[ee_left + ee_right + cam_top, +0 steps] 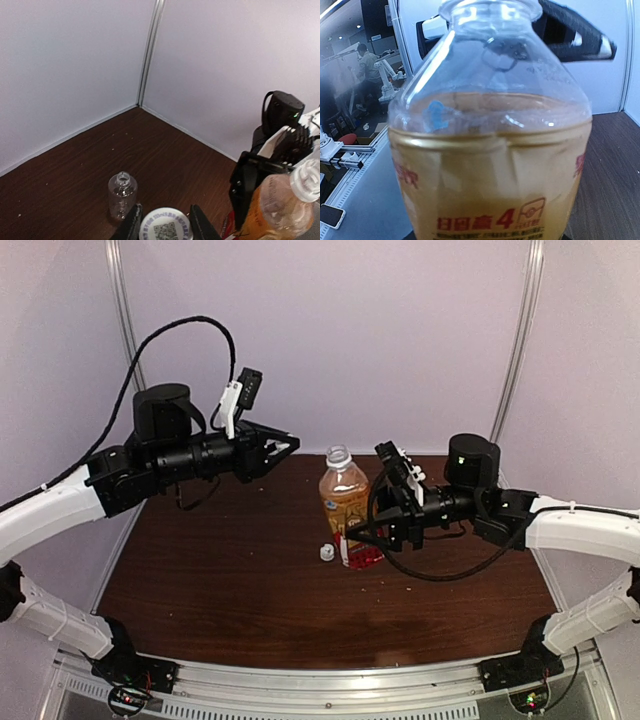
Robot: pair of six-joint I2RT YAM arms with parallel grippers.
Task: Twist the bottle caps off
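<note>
One white cap sits clamped in the left gripper; the right gripper squeezes the open amber bottle, and a tilt there could spill liquid.

Two bottles are being shown, amber bottle and clear bottle; also two caps, plain cap and labelled cap.

amber bottle, red print; clear bottle; white qr-print cap; dk brown woodgrain table

One cap on table before bottle; other cap in left end effector
</note>
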